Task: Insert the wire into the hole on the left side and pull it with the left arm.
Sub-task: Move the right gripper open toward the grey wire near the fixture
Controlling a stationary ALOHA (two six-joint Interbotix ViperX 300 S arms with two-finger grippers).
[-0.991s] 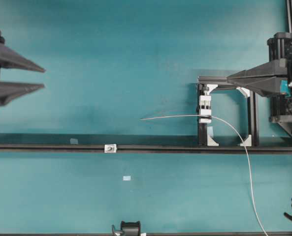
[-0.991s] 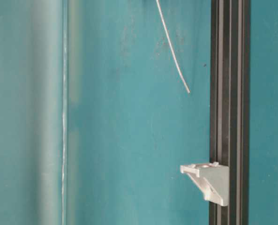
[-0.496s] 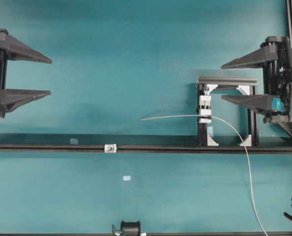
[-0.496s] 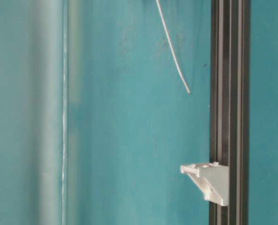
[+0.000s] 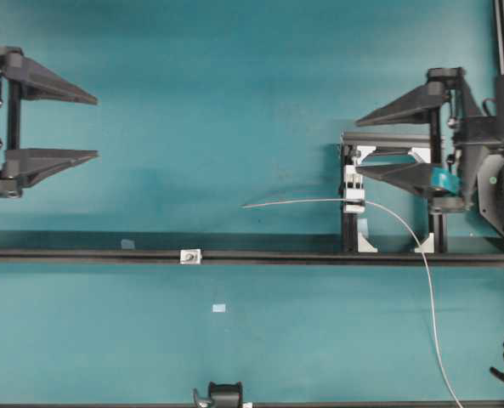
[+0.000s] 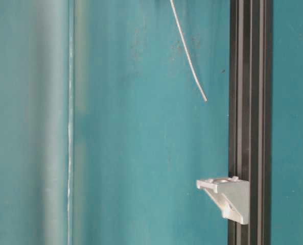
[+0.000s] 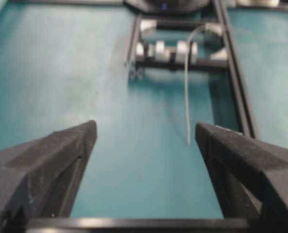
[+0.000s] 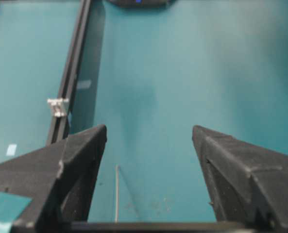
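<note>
Right gripper (image 5: pixel 359 144) jaws spread wide, nothing between them, hovering over the black frame (image 5: pixel 393 138) at 3 o'clock of the overhead view; teal tape on its lower finger. Left gripper (image 5: pixel 96 126) also wide open and empty, at 9 o'clock, well apart from everything.

Wire (image 5: pixel 302 201) not held by either. It runs through the tall white clamp block (image 5: pixel 353 187) just at 7 o'clock of the right gripper; the straight tip sticks out toward 9 o'clock and ends in free space, the slack loops down to 5 o'clock off the table edge. In the right wrist view the wire (image 8: pixel 116 191) shows between the fingers but low, no contact visible.

Hole block (image 5: pixel 189 256) sits on the long black rail (image 5: pixel 260 256), at 7 o'clock of the wire tip, apart from it. Hole itself too small to make out. Small pale tape patch (image 5: pixel 218 308) below the rail, unrelated.

Step judged: approach, pre-grasp on the wire; insertion not started. Next move likely needs the right gripper to drop and pinch the wire near the stiff tip, then steer the tip to the block. Thin wire, tiny hole: alignment is tight.
</note>
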